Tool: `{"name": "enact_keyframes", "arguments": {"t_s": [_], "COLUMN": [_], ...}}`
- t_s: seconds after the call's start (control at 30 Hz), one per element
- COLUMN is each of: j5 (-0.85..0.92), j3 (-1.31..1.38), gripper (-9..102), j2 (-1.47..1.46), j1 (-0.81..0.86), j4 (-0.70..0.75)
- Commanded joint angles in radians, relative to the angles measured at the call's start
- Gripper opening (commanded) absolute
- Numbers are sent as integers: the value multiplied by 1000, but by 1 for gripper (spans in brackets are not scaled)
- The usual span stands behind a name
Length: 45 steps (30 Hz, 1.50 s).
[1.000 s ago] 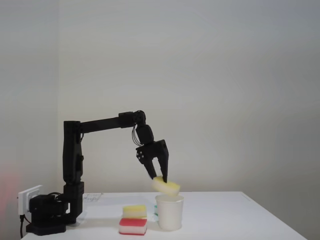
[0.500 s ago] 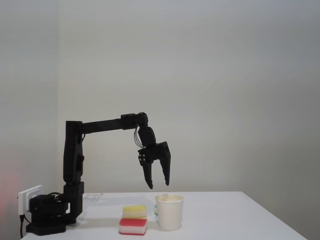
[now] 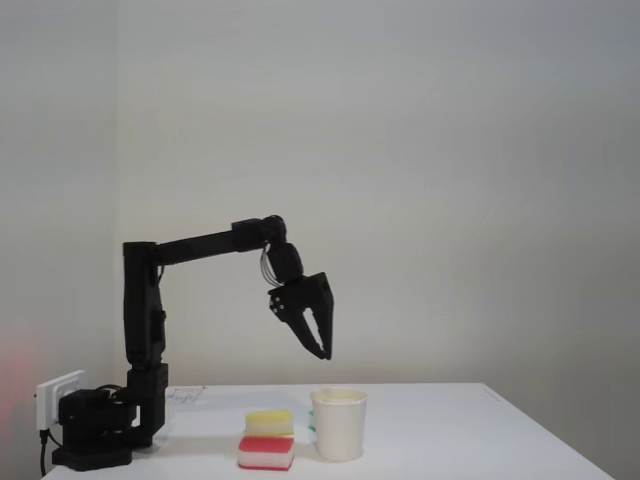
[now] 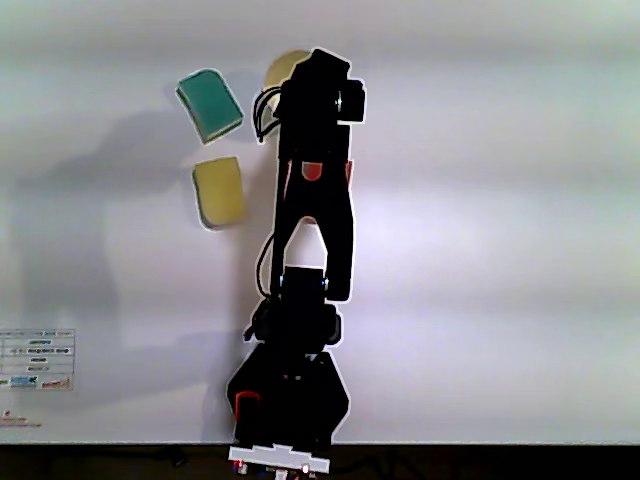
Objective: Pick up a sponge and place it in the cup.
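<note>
One white paper cup (image 3: 339, 424) stood on the table (image 3: 450, 440) in the fixed view, and a pale yellow edge of the sponge (image 3: 339, 396) showed at its rim, inside. The gripper (image 3: 321, 352) hung above, at about 11 o'clock from the cup, fingers closed and empty. At the cup's 9 o'clock sat a red-and-white sponge (image 3: 266, 452), a yellow sponge (image 3: 269, 422) behind it.

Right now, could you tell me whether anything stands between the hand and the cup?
Nothing visible does. In the fixed view the hand hangs in bare air above the cup, slightly to its left. The yellow sponge and the red-and-white sponge lie on the table left of the cup, below that path.
</note>
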State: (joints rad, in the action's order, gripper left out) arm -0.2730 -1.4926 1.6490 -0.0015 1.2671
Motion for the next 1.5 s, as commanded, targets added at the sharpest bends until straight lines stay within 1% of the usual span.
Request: {"name": "enact_keyframes", "arguments": {"t_s": [0.0, 0.2, 0.43, 0.63, 0.8, 1.03, 1.2, 1.37, 1.47], "j5": [-9, -11, 6, 67, 78, 78, 75, 75, 78], "j3": [-120, -465, -816, -1100, -1282, -1431, -1503, -1592, -1598], "gripper": [0, 0, 0, 0, 0, 0, 0, 0, 0], "j2": [175, 494, 873, 1189, 1427, 1605, 1611, 1611, 1612], "j1": [-14, -40, -52, -20, 8, 31, 43, 55, 61], "j4": [-31, -117, -149, -153, -114, -84, -114, -175, -133]}}
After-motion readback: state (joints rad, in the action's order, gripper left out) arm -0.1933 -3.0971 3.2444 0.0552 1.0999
